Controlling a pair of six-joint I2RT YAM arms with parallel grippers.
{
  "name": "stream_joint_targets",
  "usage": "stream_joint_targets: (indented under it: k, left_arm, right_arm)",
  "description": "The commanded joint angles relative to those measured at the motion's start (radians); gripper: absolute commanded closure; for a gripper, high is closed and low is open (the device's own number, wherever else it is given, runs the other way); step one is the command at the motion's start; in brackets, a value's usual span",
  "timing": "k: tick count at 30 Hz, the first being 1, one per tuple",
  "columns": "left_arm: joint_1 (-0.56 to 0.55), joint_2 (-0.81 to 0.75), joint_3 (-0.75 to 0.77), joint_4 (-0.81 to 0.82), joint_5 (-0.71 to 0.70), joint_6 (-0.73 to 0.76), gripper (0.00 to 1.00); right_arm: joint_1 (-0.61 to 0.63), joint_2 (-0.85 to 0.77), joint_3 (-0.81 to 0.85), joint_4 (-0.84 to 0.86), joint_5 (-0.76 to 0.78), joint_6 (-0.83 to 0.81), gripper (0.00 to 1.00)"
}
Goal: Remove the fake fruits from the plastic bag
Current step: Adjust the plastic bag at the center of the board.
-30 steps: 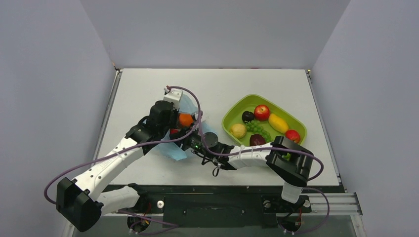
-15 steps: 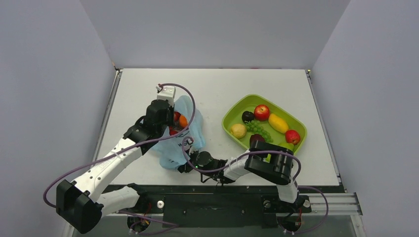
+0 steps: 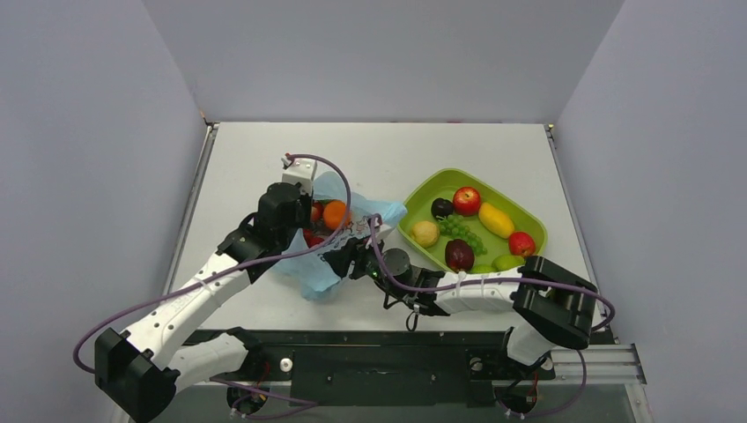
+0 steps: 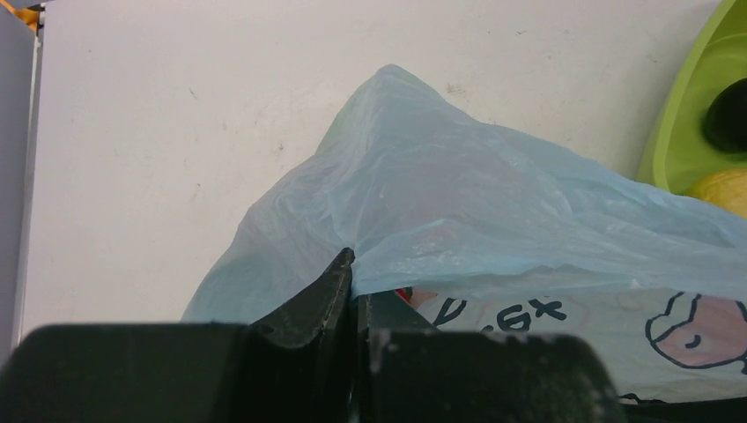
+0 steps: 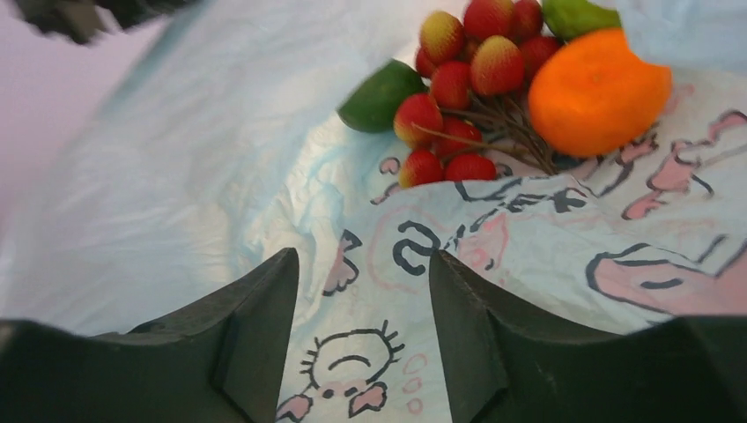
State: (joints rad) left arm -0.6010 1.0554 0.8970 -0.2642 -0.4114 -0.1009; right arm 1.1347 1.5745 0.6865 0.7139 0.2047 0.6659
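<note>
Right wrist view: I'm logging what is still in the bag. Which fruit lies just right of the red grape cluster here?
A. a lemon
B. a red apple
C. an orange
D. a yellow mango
C: the orange lies right beside the red grape cluster, on its right, both on the printed inside of the plastic bag.

Your left gripper (image 4: 351, 269) pinches a fold of the plastic bag (image 4: 458, 203), jaws pressed together. The bag peaks well apart from the counter (image 4: 176, 106)'s left edge, near a green tray (image 4: 683, 123).
</note>
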Motion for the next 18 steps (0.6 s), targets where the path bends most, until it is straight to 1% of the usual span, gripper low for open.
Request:
stream_joint_targets:
  k: [1, 2, 4, 5, 7, 9, 14, 16, 17, 18]
  left_arm:
    - [-0.003, 0.020, 0.014, 0.059, -0.036, -0.029, 1.00]
    - [-0.003, 0.028, 0.015, 0.060, -0.045, -0.045, 1.00]
    - [-0.003, 0.037, 0.017, 0.062, -0.054, -0.061, 1.00]
    - [-0.002, 0.040, 0.018, 0.062, -0.057, -0.066, 1.00]
    - [-0.002, 0.048, 0.024, 0.059, -0.071, -0.081, 1.00]
    - [-0.002, 0.055, 0.030, 0.054, -0.092, -0.095, 1.00]
    - [0.000, 0.060, 0.038, 0.041, -0.202, -0.101, 1.00]
    - [-0.001, 0.059, 0.037, 0.041, -0.213, -0.102, 1.00]
    - [-0.001, 0.058, 0.036, 0.042, -0.214, -0.102, 1.00]
    - [-0.001, 0.058, 0.036, 0.045, -0.212, -0.102, 1.00]
  right_arm:
    - [0.025, -0.085, -0.039, 0.102, -0.044, -0.008, 0.42]
    - [0.043, -0.115, -0.046, 0.129, -0.057, -0.028, 0.41]
    - [0.061, -0.159, -0.053, 0.120, -0.065, -0.040, 0.37]
    - [0.064, -0.175, -0.061, 0.120, -0.068, -0.039, 0.32]
    - [0.073, -0.226, -0.085, 0.132, -0.060, -0.029, 0.26]
    - [0.076, -0.285, -0.105, 0.135, -0.052, -0.019, 0.25]
    - [0.087, -0.348, -0.095, 0.111, -0.148, -0.062, 0.25]
    - [0.105, -0.353, -0.041, 0.046, -0.161, -0.083, 0.24]
    - [0.133, -0.344, -0.017, -0.023, -0.153, -0.115, 0.24]
    - [0.150, -0.338, 0.025, -0.048, -0.136, -0.136, 0.23]
